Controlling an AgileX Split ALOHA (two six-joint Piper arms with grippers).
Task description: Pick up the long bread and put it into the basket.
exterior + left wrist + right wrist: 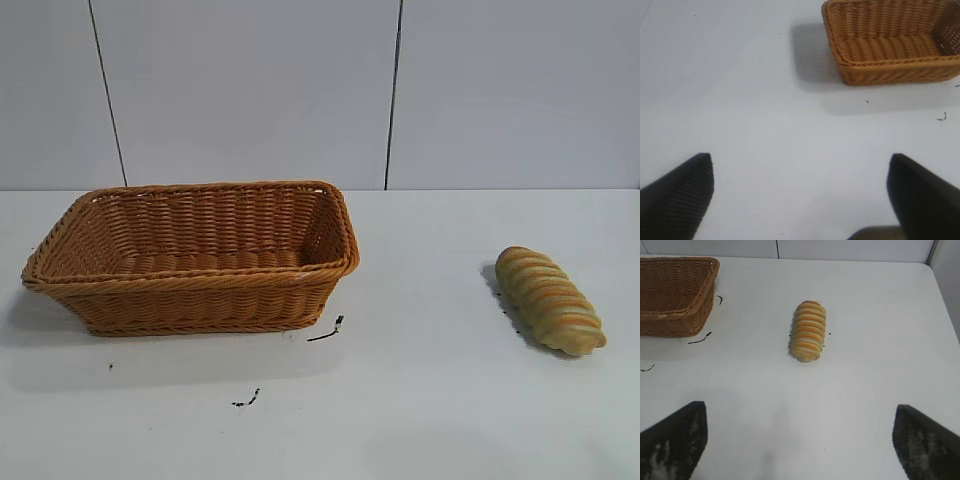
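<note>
Exterior view: long bread [550, 299] tan, orange-striped, ridged.

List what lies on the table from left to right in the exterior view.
basket → thin dark scrap just past the basket's right corner → long bread

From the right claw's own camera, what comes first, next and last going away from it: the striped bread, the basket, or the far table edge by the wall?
1. The long bread, lying on the table straight ahead of the open right gripper.
2. The basket, farther off and to one side.
3. The far table edge, beyond both, at the wall.
</note>
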